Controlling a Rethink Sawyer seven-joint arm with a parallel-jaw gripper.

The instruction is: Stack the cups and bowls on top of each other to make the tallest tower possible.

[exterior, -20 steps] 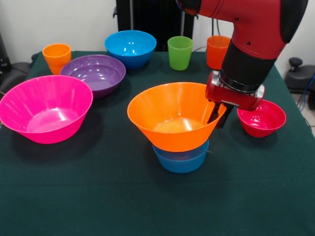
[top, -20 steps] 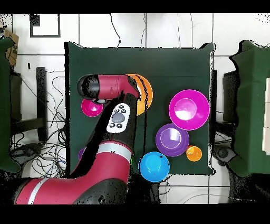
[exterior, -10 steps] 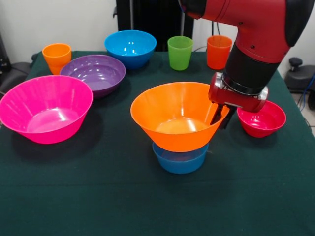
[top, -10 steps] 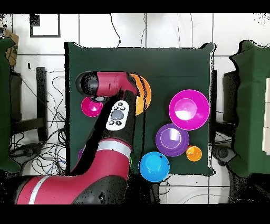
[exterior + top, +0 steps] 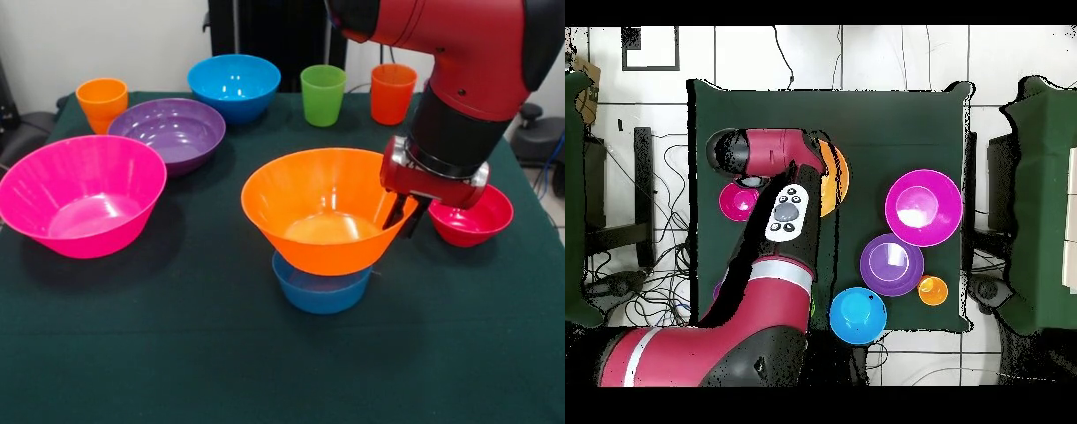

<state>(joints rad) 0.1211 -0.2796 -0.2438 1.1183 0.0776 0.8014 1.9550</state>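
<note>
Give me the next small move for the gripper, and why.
Probably let go and lift straight up. The gripper pinches the rim of the orange bowl, which already sits on the light-blue bowl, though off-centre toward the gripper, so nudging it back first may help.

**Table layout, seen from the front**

Along the table's [image 5: 177, 353] far edge stand a corner cup [image 5: 101, 100] at the left, a back bowl [image 5: 234, 86] and two more cups [image 5: 322, 94] to its right. A second bowl [image 5: 168, 131] sits just before the back bowl. A left-edge bowl [image 5: 81, 194] lies nearer. At mid-table, the top bowl [image 5: 322, 208] rests on the bottom bowl [image 5: 320, 284]. A right-edge bowl [image 5: 468, 215] lies beside them.
</note>
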